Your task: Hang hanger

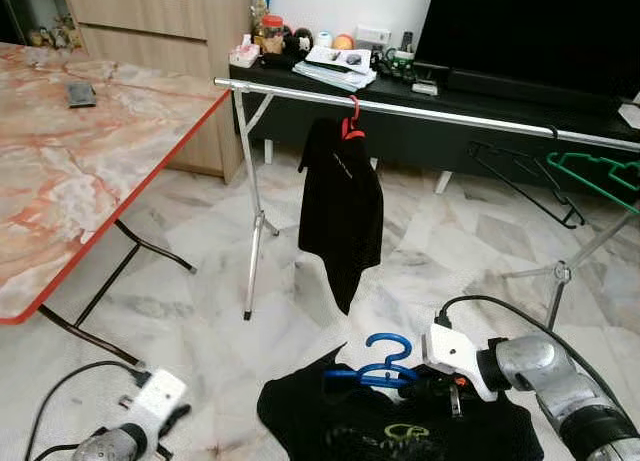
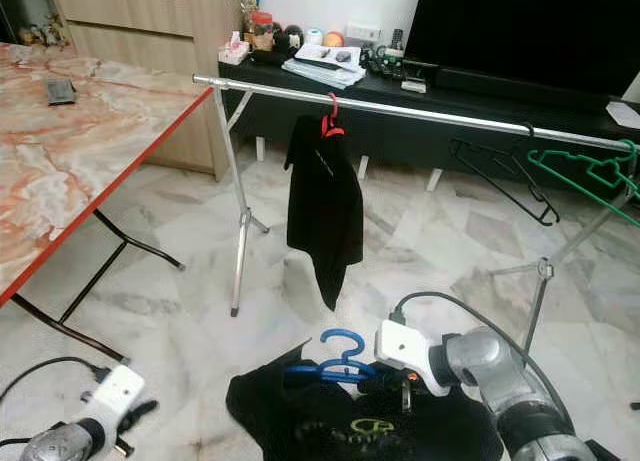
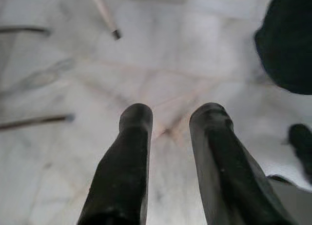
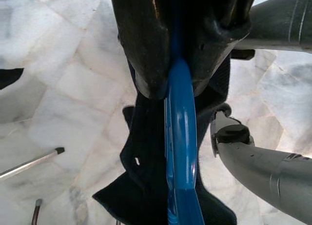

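Observation:
My right gripper (image 1: pixel 418 381) is shut on a blue hanger (image 1: pixel 386 365) well above the floor, below the silver clothes rail (image 1: pixel 430 109). A black garment (image 1: pixel 395 426) with a green print hangs from this hanger. In the right wrist view the blue hanger (image 4: pixel 180 152) runs out from between the closed fingers (image 4: pixel 141 54) with the black cloth behind it. A black shirt (image 1: pixel 342 206) on a red hanger (image 1: pixel 351 121) hangs at the middle of the rail. My left gripper (image 3: pixel 170 117) is open above bare floor at the lower left.
An empty black hanger (image 1: pixel 525 176) and a green hanger (image 1: pixel 595 176) hang at the rail's right end. A marble-topped folding table (image 1: pixel 90 151) stands on the left. A black TV console (image 1: pixel 400 91) with clutter stands behind the rail. Cables trail from both arms.

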Available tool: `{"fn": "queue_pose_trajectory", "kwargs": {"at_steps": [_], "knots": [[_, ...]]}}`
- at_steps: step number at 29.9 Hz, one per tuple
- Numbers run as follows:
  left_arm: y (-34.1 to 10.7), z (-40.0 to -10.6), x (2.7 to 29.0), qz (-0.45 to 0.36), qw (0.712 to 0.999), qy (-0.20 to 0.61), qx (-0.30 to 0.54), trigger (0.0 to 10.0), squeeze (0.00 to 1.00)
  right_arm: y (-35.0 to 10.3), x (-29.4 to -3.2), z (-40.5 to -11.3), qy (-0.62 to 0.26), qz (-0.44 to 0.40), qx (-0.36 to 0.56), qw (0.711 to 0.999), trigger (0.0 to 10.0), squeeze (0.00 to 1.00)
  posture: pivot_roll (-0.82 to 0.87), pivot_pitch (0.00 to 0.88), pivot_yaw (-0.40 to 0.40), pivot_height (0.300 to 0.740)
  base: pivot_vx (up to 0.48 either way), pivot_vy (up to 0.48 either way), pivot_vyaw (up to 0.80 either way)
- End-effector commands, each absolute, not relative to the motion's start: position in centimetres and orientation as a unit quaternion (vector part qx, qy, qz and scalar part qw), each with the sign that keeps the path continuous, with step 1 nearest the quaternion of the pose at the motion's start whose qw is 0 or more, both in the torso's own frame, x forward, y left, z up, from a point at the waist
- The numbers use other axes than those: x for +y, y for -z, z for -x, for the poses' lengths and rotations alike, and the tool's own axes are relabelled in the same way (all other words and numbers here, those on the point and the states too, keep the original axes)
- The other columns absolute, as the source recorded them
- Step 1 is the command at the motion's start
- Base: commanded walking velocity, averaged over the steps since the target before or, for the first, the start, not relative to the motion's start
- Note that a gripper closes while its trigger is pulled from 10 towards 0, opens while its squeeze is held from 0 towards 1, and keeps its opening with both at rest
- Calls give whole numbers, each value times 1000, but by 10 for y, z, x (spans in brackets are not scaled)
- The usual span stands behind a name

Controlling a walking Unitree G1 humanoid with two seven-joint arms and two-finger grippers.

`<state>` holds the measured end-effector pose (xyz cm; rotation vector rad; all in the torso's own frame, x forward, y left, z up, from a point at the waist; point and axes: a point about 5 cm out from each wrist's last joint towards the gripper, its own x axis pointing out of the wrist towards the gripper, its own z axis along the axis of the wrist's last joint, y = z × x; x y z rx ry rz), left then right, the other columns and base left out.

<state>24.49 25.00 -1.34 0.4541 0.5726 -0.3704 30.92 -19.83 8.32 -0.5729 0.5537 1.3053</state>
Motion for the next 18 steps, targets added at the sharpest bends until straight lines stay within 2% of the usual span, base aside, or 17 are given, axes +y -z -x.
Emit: {"fn": "queue_pose_trajectory", "kwargs": {"at_steps": [1, 8, 9, 10, 16, 18], "knots": [[1, -255, 249, -219, 923, 199, 244, 10000, 1000, -90, -201, -313, -591, 278, 244, 717, 10000, 0, 119, 80, -118, 740, 0, 0, 0], [-18, -269, 231, -225, 907, 297, 199, 10000, 1000, -80, -195, -314, -581, 326, 257, 700, 10000, 0, 126, 79, -129, 740, 0, 0, 0], [-21, -270, 228, -224, 899, 319, 197, 10000, 537, -79, -192, -314, -583, 325, 256, 699, 10000, 0, 128, 79, -130, 740, 0, 0, 0], [-22, -271, 225, -227, 892, 336, 198, 10000, 0, -77, -189, -314, -585, 328, 255, 696, 10000, 0, 131, 80, -131, 740, 0, 0, 0], [-26, -269, 216, -213, 871, 394, 204, 10000, 0, -73, -179, -317, -580, 348, 248, 693, 10000, 0, 130, 77, -135, 740, 0, 0, 0], [-32, -269, 210, -212, 860, 420, 198, 10000, 0, -70, -174, -320, -560, 358, 245, 706, 10000, 0, 135, 76, -137, 740, 0, 0, 0]]}}
